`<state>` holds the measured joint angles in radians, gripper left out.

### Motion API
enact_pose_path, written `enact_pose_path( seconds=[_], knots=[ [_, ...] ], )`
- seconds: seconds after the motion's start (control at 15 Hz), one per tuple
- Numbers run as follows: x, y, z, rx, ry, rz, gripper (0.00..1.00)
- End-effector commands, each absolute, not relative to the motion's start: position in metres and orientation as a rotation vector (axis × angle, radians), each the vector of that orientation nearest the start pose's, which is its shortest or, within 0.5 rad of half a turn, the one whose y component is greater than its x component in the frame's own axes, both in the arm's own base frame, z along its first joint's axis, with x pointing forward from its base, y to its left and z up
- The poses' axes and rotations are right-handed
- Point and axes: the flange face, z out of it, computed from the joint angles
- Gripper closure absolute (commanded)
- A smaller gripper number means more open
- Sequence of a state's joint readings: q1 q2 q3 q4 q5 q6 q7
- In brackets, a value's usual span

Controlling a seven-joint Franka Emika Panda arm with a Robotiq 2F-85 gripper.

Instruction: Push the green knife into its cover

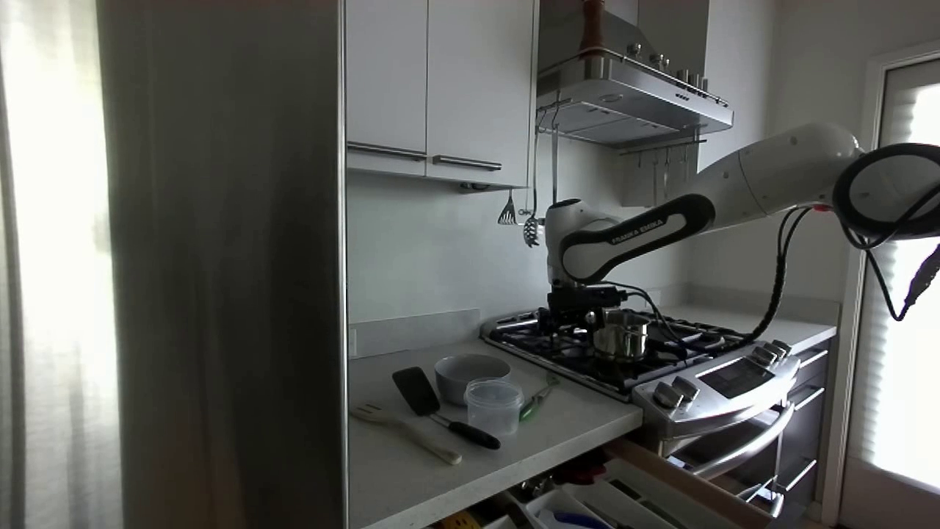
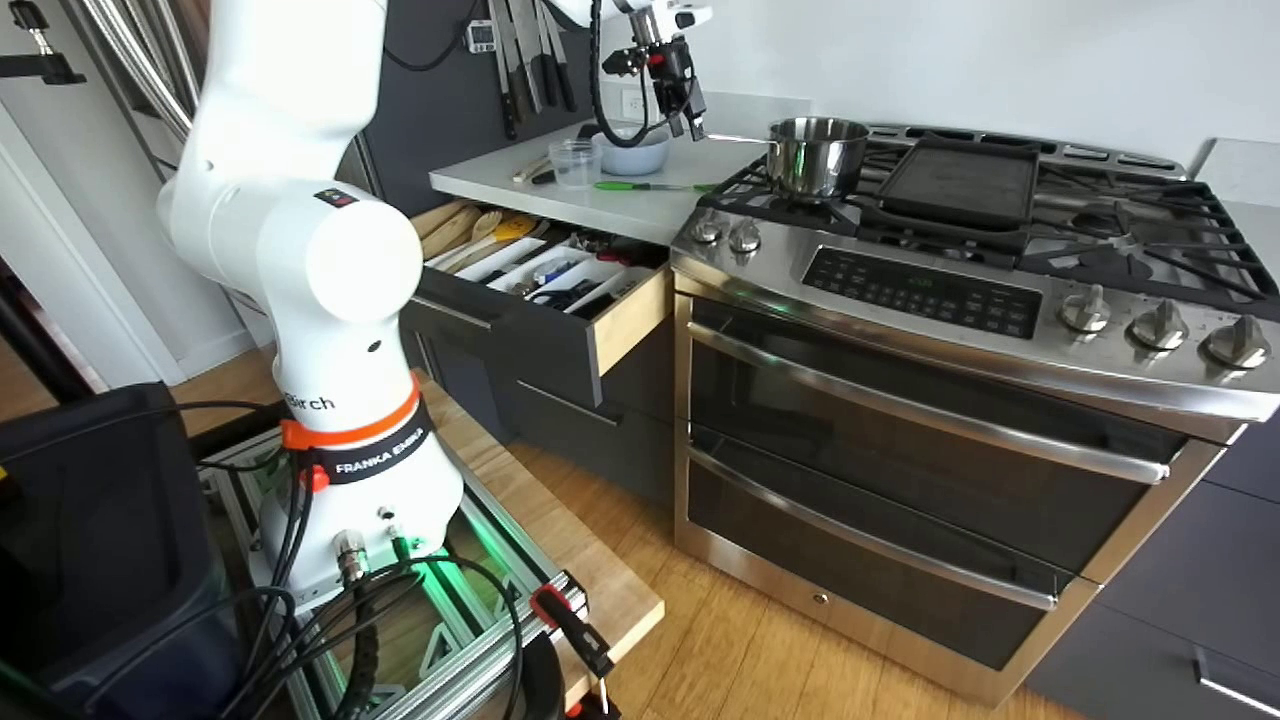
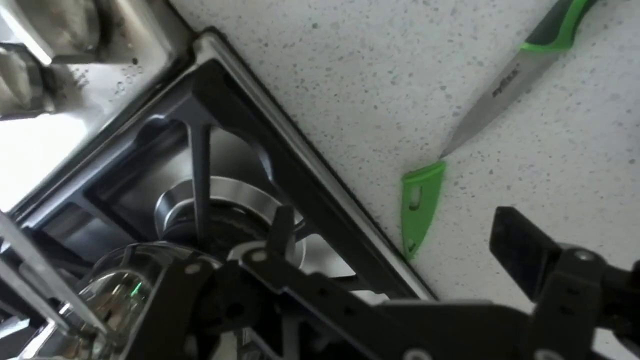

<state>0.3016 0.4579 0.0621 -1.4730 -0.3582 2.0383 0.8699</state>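
The green knife lies flat on the speckled counter, its green and black handle at the upper right of the wrist view. Its blade is bare, and its tip is at the mouth of the green cover; I cannot tell whether it is just inside. The cover lies at an angle to the blade, its narrow end against the stove edge. The knife handle shows in both exterior views. My gripper is open and empty above the counter edge, its fingers on either side of the cover in the wrist view.
A steel pot stands on the stove beside the gripper. A clear plastic tub, a grey bowl, a black spatula and a wooden fork are on the counter. A drawer below is open.
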Motion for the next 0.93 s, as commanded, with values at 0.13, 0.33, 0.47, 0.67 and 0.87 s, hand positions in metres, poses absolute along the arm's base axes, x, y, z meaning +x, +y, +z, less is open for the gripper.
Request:
enact_pose_path(
  seconds=[0.13,0.33,0.47,0.67,0.87],
  knots=[
    [0.688,0.228,0.388,-3.077,0.866,-0.522,0.0],
    [0.694,0.228,0.37,-3.038,0.923,-0.537,0.0],
    [0.695,0.229,0.36,-3.019,0.943,-0.541,0.0],
    [0.697,0.231,0.35,-3.014,0.939,-0.558,0.0],
    [0.698,0.229,0.344,-3.025,0.93,-0.566,0.0]
  ],
)
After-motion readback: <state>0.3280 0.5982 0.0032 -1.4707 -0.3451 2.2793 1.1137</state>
